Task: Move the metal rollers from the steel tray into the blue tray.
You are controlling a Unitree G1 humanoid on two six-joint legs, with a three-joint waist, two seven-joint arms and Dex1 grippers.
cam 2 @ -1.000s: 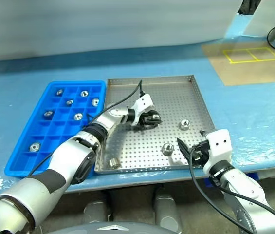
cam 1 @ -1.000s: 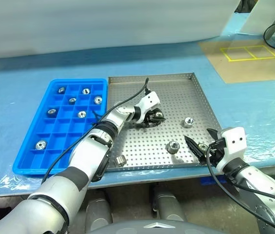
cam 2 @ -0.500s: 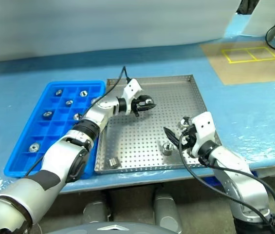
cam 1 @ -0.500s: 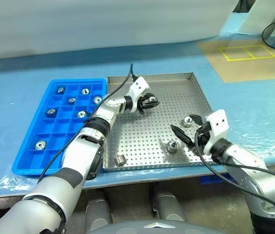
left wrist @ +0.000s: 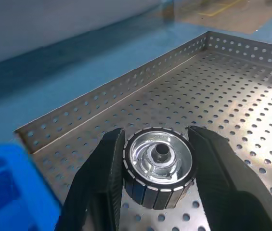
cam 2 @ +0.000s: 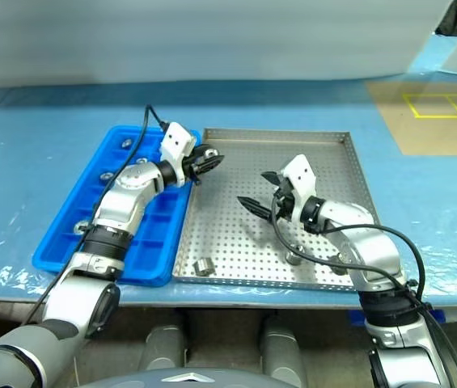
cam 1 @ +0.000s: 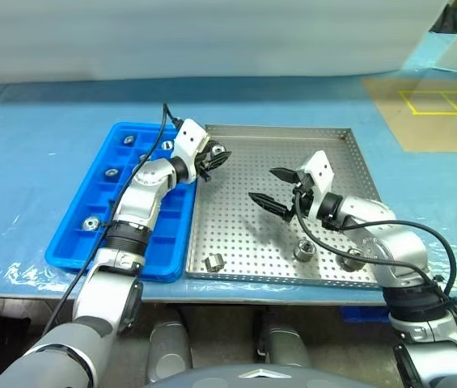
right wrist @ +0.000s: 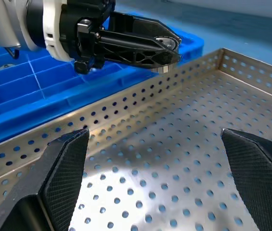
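- I see the left tool (left wrist: 157, 180) clamped on one metal roller (left wrist: 159, 166), raised over the steel tray (cam 1: 337, 133) at its edge next to the blue tray (cam 1: 107, 194).
- That roller's axis stands roughly upright, and its bore faces up toward the wrist camera.
- My right tool (cam 1: 275, 187) stands wide and empty above the steel tray.
- Three rollers (cam 1: 213, 262) lie near the tray's front rim.
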